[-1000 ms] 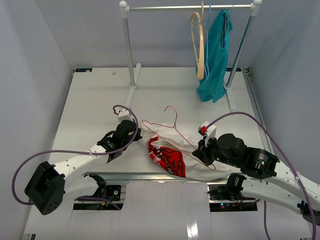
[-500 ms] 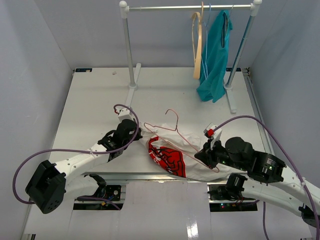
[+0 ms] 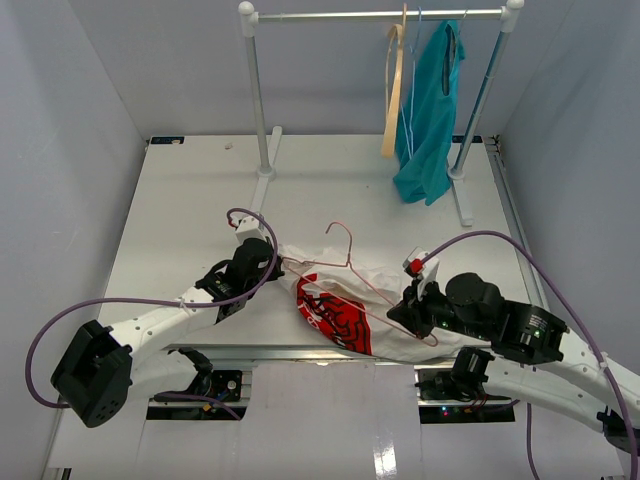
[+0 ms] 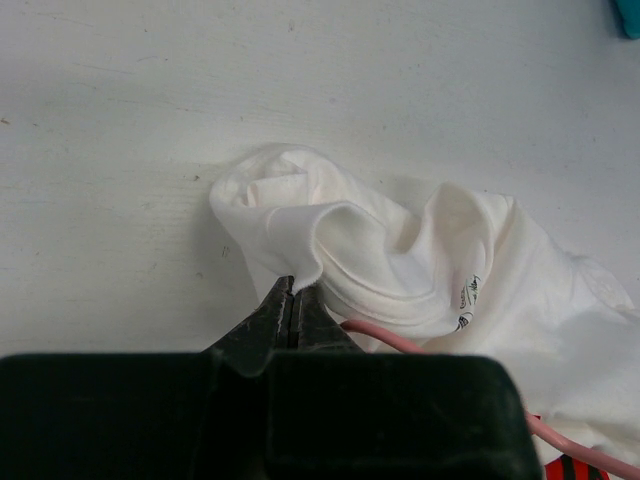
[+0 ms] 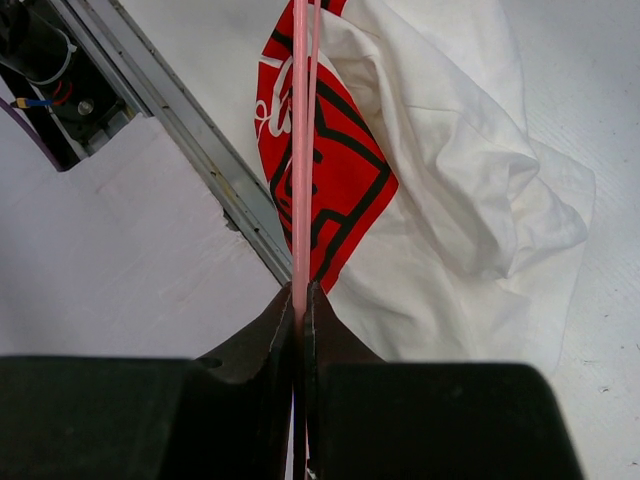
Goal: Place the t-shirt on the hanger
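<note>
Small white t-shirt, red heart print, lay crumpled near, between arms. Left gripper pinched its left edge; right gripper clamped thin pink wire hanger, slanting across shirt toward left jaws.

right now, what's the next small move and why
Probably the right pincer should ease the hanger a little way into the shirt. It is shut on the wire, the left pincer pinches a fold of cloth near the collar, and in the top view much of the wire lies bare over the shirt.
</note>
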Available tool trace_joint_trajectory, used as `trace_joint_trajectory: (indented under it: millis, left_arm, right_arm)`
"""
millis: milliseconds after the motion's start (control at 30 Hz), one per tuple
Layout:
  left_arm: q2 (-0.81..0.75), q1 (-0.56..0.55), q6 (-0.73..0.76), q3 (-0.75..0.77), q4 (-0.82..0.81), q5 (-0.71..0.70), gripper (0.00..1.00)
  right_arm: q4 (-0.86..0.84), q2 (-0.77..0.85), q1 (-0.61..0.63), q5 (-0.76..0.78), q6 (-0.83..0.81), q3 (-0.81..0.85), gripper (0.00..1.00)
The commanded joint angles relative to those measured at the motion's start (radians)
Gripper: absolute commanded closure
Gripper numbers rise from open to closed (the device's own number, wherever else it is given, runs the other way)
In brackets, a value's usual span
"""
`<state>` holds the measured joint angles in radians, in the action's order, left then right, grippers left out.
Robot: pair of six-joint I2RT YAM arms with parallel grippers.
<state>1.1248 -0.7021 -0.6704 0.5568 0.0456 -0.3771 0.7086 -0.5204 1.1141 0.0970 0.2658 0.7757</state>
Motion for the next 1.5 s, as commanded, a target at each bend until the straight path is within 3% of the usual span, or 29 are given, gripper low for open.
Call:
trace_joint_trajectory:
  millis: [0,233,567,767,1100,1467]
  left_arm:
    - [-0.022,0.004,0.013,0.037,-0.009,0.013,1.00]
    - [-0.118,0.004,0.042,0.008,-0.096,0.196,1.00]
    - [-0.152,0.001,0.038,0.128,-0.026,0.311,1.00]
    - [-0.171,-0.005,0.029,0.187,-0.035,0.379,1.00]
    - [-0.163,-0.011,-0.002,0.258,-0.096,0.610,1.00]
    - [-0.179,-0.025,-0.021,0.303,-0.081,0.695,1.00]
  right_arm:
    - [-0.004,-0.045,0.006,0.005,0.004,0.015,0.92]
    - [-0.035,-0.189,0.004,0.082,-0.029,0.102,0.92]
    - [-0.142,-0.369,0.006,0.101,-0.080,0.184,0.92]
    - [-0.363,-0.389,0.006,0.136,-0.024,0.087,0.92]
    - [-0.760,-0.417,0.004,0.272,0.040,-0.088,0.92]
    - [-1.143,-0.413,0.004,0.327,0.039,-0.232,0.92]
